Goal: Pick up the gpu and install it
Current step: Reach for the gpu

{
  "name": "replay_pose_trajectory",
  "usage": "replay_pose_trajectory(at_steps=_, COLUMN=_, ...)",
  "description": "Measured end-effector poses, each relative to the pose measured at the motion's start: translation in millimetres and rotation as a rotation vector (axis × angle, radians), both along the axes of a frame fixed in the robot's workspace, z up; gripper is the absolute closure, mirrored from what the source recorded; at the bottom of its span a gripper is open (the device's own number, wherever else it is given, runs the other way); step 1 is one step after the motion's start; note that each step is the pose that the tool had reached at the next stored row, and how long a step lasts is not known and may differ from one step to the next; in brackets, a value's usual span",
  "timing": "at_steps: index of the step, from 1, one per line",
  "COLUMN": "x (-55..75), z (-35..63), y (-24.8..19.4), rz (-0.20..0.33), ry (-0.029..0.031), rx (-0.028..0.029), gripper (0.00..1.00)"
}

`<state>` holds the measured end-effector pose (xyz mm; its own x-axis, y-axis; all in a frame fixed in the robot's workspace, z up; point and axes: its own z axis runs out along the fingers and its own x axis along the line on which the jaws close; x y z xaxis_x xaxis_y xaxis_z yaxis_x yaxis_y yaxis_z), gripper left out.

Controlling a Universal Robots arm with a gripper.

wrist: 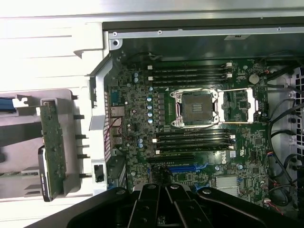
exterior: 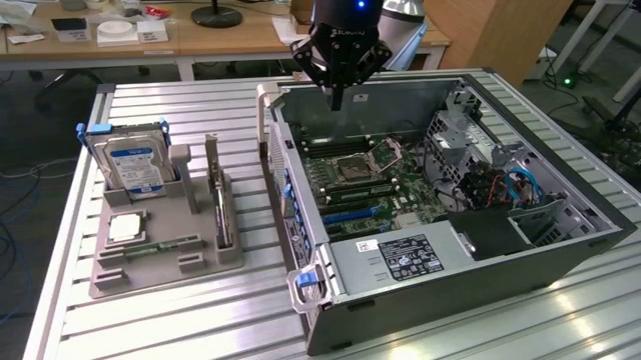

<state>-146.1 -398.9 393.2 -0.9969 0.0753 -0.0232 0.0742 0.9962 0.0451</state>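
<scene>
The gpu [exterior: 221,214] is a thin dark card with a pale bracket strip on its upper end. It stands on edge in a slot of the grey holder [exterior: 161,270] on the exterior view's left. In the wrist view the gpu [wrist: 53,147] appears edge-on beside the case wall. My gripper [exterior: 337,99] hangs over the far side of the open computer case [exterior: 440,300], well apart from the gpu. Its fingers are shut with nothing between them. In the wrist view the gripper [wrist: 164,190] hovers above the motherboard [wrist: 133,118], near the blue slot [wrist: 187,167].
The holder also carries a blue-labelled hard drive [exterior: 135,165], a square processor [exterior: 125,225] and a narrow green memory stick [exterior: 165,246]. Inside the case are an empty processor socket [exterior: 359,166], cables [exterior: 501,187] and a power supply [exterior: 406,255]. Everything rests on a slatted metal table [exterior: 180,315].
</scene>
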Motion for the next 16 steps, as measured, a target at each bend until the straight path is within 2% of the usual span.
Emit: replay_pose_trajectory(at_steps=16, x=-4.6, z=0.0, y=0.0, rz=0.000, ry=0.0000, rx=-0.0001, gripper=0.90)
